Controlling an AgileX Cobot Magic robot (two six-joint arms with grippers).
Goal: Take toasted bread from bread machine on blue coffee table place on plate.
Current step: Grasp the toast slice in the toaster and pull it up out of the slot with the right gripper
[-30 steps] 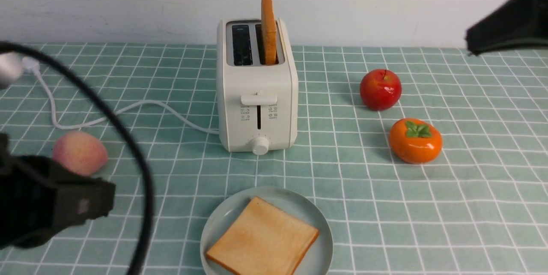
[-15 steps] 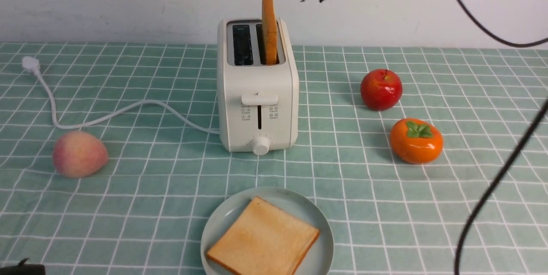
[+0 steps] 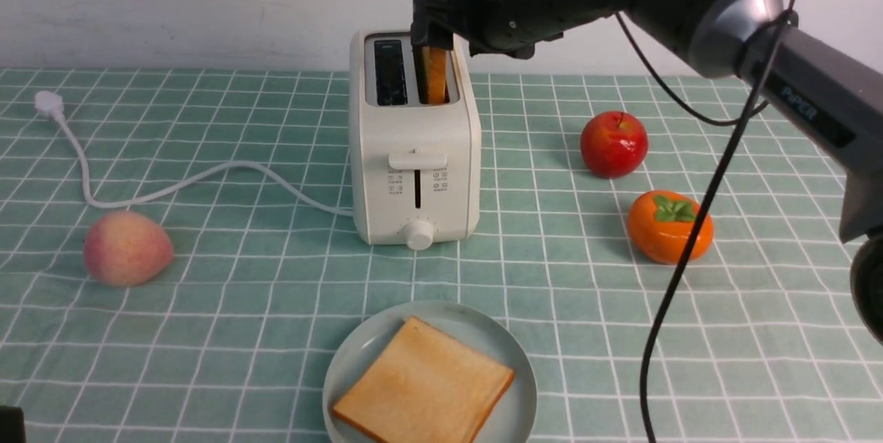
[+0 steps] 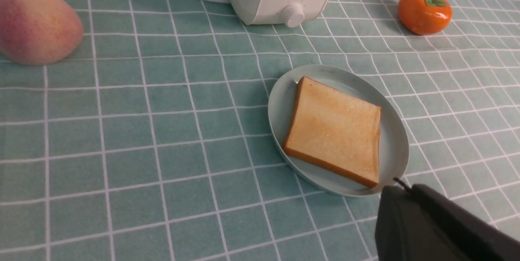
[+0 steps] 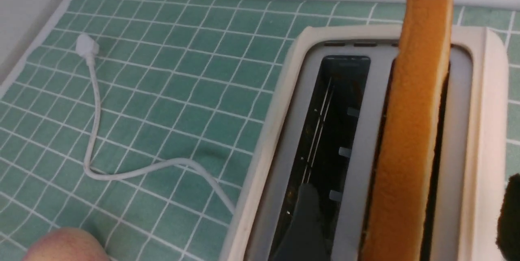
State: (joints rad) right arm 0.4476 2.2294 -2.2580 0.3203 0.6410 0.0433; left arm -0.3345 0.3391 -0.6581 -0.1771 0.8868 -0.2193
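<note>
The bread machine (image 3: 414, 153) stands at the back of the blue coffee table (image 3: 241, 305). One slice of toasted bread (image 3: 434, 77) stands upright in its right slot, and the left slot is empty. My right gripper (image 3: 433, 29) is open over that slice. In the right wrist view (image 5: 406, 220) one finger (image 5: 302, 224) hangs over the empty slot and the other (image 5: 512, 216) is outside the toaster. A second slice (image 3: 424, 384) lies flat on the plate (image 3: 359, 353) at the front. My left gripper (image 4: 406, 192) is shut and empty high above the table.
A red apple (image 3: 613, 143) and an orange persimmon (image 3: 669, 225) lie right of the toaster. A peach (image 3: 127, 248) lies at the left. The white cord (image 3: 172, 184) runs left to its plug (image 3: 47, 103). My right arm's black cable (image 3: 690, 257) hangs over the right side.
My right arm has swept in from the upper right and lowered its gripper over the toast in the toaster. My left arm has drawn back out of the front view's lower left.
</note>
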